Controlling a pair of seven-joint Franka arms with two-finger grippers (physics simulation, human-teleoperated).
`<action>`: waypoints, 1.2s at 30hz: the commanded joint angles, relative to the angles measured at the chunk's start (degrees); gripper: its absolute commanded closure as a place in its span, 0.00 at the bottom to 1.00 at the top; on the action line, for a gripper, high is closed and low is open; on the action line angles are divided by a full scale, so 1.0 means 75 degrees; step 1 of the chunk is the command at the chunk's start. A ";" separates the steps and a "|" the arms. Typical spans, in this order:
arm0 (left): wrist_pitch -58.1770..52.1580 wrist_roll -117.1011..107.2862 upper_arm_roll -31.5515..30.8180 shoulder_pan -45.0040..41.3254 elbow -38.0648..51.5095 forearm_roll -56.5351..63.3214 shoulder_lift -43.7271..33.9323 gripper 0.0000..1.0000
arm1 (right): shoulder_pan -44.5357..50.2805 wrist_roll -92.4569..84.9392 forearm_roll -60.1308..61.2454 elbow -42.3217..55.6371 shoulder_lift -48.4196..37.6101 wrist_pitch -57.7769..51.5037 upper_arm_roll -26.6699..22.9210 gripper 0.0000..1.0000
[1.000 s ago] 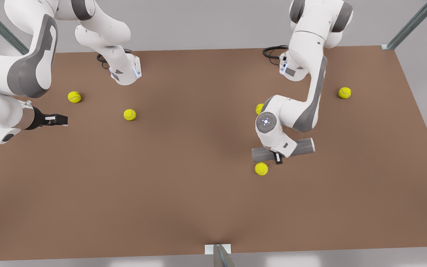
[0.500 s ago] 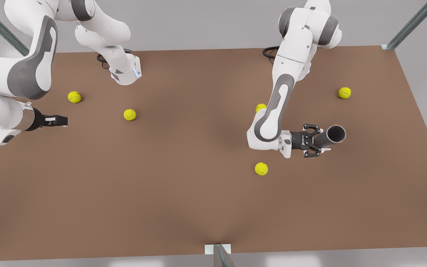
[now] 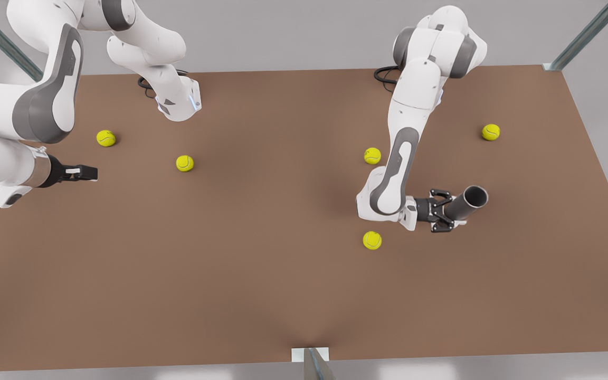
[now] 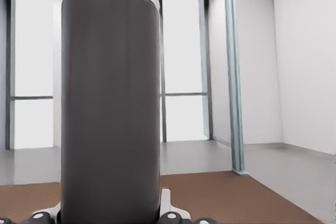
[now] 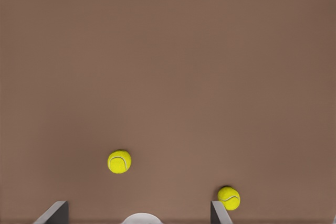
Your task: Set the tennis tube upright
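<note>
The tennis tube [image 3: 463, 206] is a dark grey cylinder with a silvery rim, held upright at the front view's right, its open mouth facing up. My left gripper [image 3: 444, 212] reaches in sideways and is shut on the tube's lower part. In the left wrist view the tennis tube [image 4: 110, 108] stands vertical right in front of the camera, rim at its upper end. I cannot tell whether its base touches the table. My right gripper [image 3: 83, 171] waits at the front view's left edge, open; in the right wrist view its fingertips [image 5: 218, 208] stand wide apart.
Several yellow-green tennis balls lie on the brown table [image 3: 262, 274]. The nearest ball [image 3: 372, 240] is just in front of the left arm's wrist; another ball [image 3: 372, 155] lies behind it. Two balls [image 5: 119, 161] lie under the right gripper.
A second ago the tube lay flat under the left gripper. It has been lifted, turned upright and has since sunk slightly. The right arm has hardly moved.
</note>
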 commanded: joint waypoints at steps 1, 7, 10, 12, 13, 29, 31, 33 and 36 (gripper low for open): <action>0.0296 -0.2394 0.0011 0.0014 0.0028 -0.0016 0.0105 0.32 | 0.0001 -0.0003 0.0003 -0.0002 0.0001 -0.0003 -0.0006 0.00; 0.0213 -0.2430 0.0023 0.0014 0.0274 -0.0016 0.0422 0.32 | 0.0001 -0.0003 0.0015 -0.0013 0.0001 -0.0003 -0.0006 0.00; 0.0213 -0.2312 0.0035 0.0014 0.0274 0.0007 0.0433 0.21 | 0.0013 -0.0003 0.0003 -0.0013 0.0001 -0.0003 0.0006 0.00; 0.0202 -0.2289 0.0035 0.0014 0.0274 0.0007 0.0468 0.00 | 0.0001 -0.0003 0.0003 -0.0013 0.0012 -0.0003 -0.0006 0.00; 0.0132 -0.2301 0.0035 0.0014 0.0274 0.0007 0.0468 0.00 | 0.0001 -0.0003 0.0015 -0.0013 0.0012 -0.0003 -0.0006 0.00; -0.0185 -0.2172 0.0011 -0.0045 0.0543 -0.0016 0.0574 0.00 | 0.0001 -0.0003 0.0015 -0.0002 0.0001 -0.0003 -0.0006 0.00; -0.0185 -0.2172 0.0011 -0.0045 0.0766 -0.0016 0.0703 0.00 | 0.0001 -0.0003 0.0015 -0.0002 0.0001 -0.0003 -0.0006 0.00; -0.0185 -0.2125 0.0011 -0.0045 0.0884 -0.0016 0.0785 0.00 | 0.0001 -0.0003 0.0015 -0.0002 0.0012 -0.0003 0.0005 0.00; -0.0185 -0.2125 0.0011 -0.0045 0.0884 -0.0016 0.0785 0.00 | 0.0001 -0.0003 0.0015 -0.0002 0.0012 -0.0003 0.0006 0.00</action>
